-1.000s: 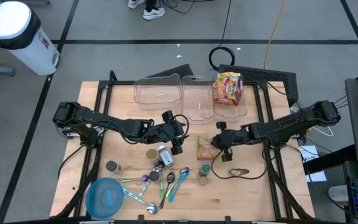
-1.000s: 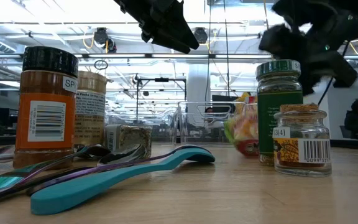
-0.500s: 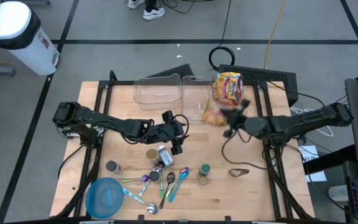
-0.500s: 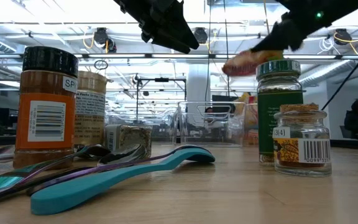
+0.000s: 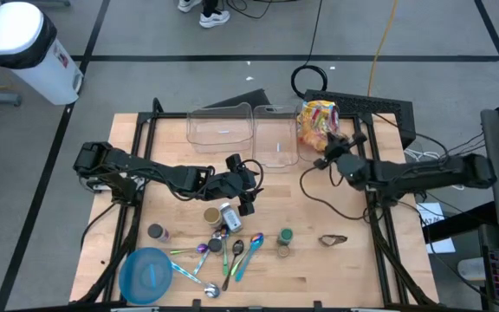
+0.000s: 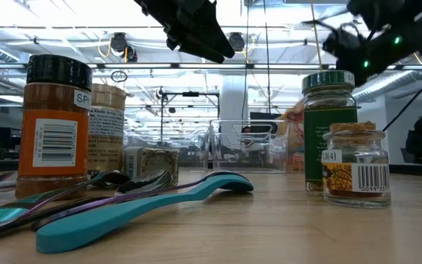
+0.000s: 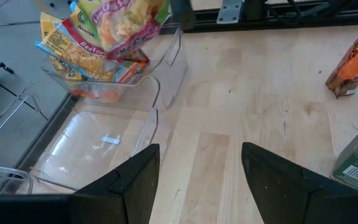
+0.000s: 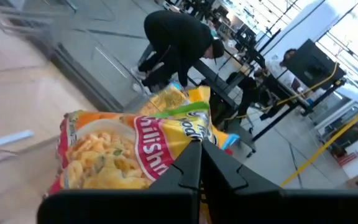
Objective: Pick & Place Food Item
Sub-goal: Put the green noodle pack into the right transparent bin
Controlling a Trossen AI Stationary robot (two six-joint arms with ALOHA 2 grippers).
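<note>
A yellow-and-red food packet (image 8: 123,155) hangs in the air with my right gripper (image 8: 196,146) shut on it. It is over the clear bin (image 5: 323,143) at the table's far right. In the left wrist view the packet (image 7: 126,18) sits just above other packets (image 7: 79,56) that lie in that bin. My left gripper (image 5: 248,195) stands open above the table's middle, with nothing between its fingers (image 7: 135,180). My right gripper pinches the packet's near edge (image 8: 188,146) between its two shut fingers. The fingers come almost level from the table's right side. The packet reaches out past the fingertips, lifted clear above the bin and the packets in it.
Two more clear bins (image 5: 219,128) (image 5: 275,139) stand at the far edge. Spice jars (image 6: 53,125) (image 6: 328,132), spoons (image 5: 232,256) and a blue plate (image 5: 145,276) crowd the near middle. A brown-and-orange wrapper lies near right. People are in the room behind.
My right gripper has lifted the packet off the table's middle and carried it toward the far edge, over the bin at the far right. Its wrist has tipped from pointing down to almost level. The packet is now clear of the table.
</note>
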